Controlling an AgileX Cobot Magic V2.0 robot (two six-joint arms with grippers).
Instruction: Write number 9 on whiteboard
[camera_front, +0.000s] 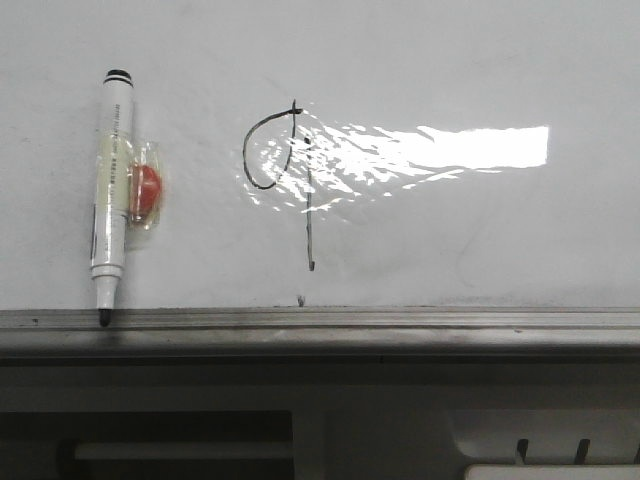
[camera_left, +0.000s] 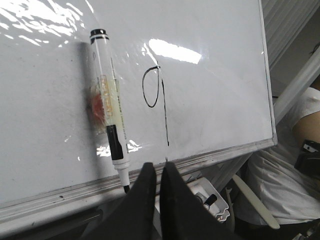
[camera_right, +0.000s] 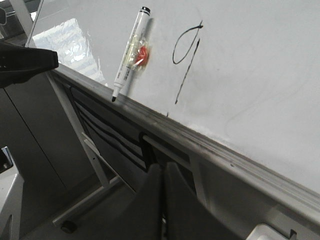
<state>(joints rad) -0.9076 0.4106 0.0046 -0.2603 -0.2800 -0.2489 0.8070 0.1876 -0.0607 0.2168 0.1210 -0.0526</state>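
The whiteboard (camera_front: 480, 230) fills the front view, glossy with glare, edged below by a grey metal rail (camera_front: 400, 322). The number 9 (camera_front: 285, 160) is drawn on it in thin black line, a loop and a long stem; it also shows in the left wrist view (camera_left: 156, 97) and the right wrist view (camera_right: 186, 55). A white marker (camera_front: 110, 190) with a black tip stands on the rail, left of the 9, stuck to a red magnet (camera_front: 146, 190). My left gripper (camera_left: 156, 168) is shut and empty below the rail. My right gripper (camera_right: 163, 167) is shut and empty, below the board's edge.
A white tray (camera_left: 212, 197) holding a marker sits below the board near my left gripper. A person in white (camera_left: 295, 165) stands at the board's right side. The board's frame legs (camera_right: 90, 150) and a caster are beneath.
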